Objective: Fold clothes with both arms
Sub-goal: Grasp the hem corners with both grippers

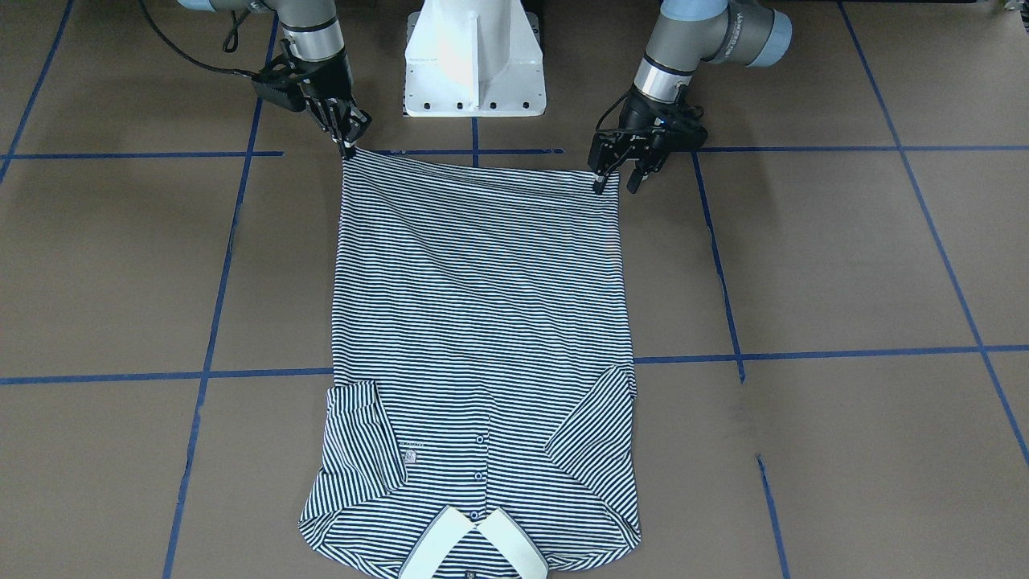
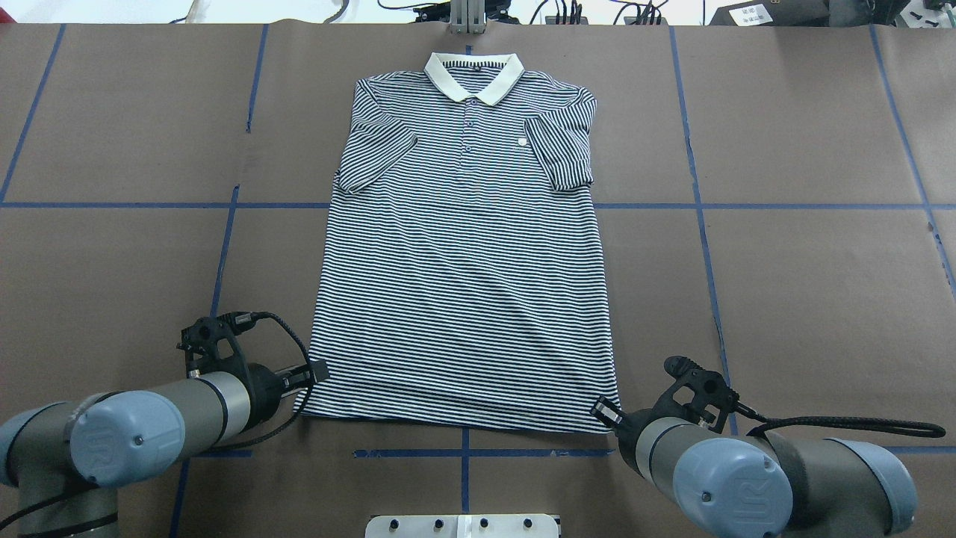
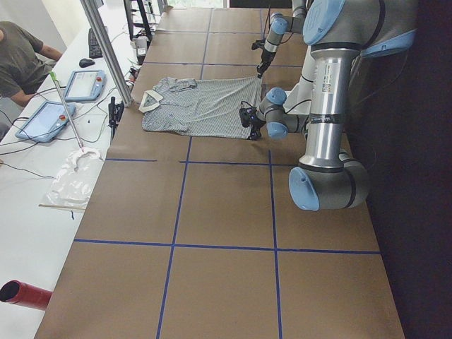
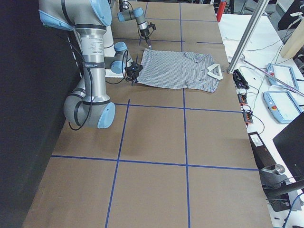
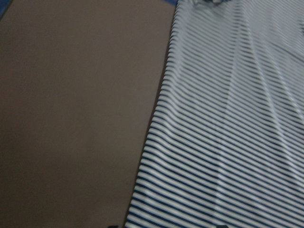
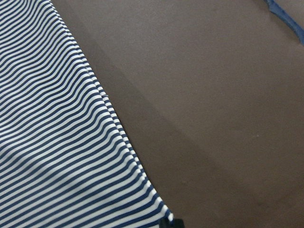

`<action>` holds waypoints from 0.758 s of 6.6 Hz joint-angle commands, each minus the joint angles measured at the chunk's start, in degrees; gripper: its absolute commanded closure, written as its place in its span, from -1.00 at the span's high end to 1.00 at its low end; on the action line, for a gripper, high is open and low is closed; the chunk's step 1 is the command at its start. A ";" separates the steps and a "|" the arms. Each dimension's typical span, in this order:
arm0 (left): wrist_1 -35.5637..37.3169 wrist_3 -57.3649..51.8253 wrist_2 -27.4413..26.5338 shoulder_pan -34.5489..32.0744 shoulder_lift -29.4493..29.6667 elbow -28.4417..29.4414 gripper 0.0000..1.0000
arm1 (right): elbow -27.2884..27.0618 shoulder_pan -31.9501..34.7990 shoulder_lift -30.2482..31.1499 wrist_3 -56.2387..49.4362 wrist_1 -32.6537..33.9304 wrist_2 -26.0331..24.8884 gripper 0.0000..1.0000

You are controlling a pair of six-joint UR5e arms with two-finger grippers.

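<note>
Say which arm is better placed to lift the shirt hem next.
Right. The right tool looks pinched shut on the shirt hem corner; the left tool is open, fingers straddling its corner, not gripping yet.

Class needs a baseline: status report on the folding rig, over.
Right end effector shut on polo shirt hem corner. Left end effector open, astride other corner. Shirt flat, sleeves folded in. No obstruction seen.
</note>
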State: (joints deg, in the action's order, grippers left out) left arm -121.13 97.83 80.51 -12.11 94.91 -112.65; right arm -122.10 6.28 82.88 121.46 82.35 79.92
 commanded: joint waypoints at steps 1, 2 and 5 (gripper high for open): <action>2.21 1.49 -0.71 2.09 -0.34 -0.90 0.10 | -0.16 -0.04 -0.08 0.00 0.00 -0.02 -1.00; 2.21 1.49 -0.53 2.18 -0.34 -0.99 -0.14 | -0.16 -0.04 -0.08 0.00 0.00 -0.02 -1.00; 2.21 1.49 -0.44 2.09 -0.25 -2.48 -1.00 | -0.16 0.05 -0.26 -0.09 0.00 -0.02 -1.00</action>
State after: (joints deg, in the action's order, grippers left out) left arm -118.92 99.31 80.00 -9.96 94.63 -114.20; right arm -122.25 6.25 82.73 121.44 82.35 79.89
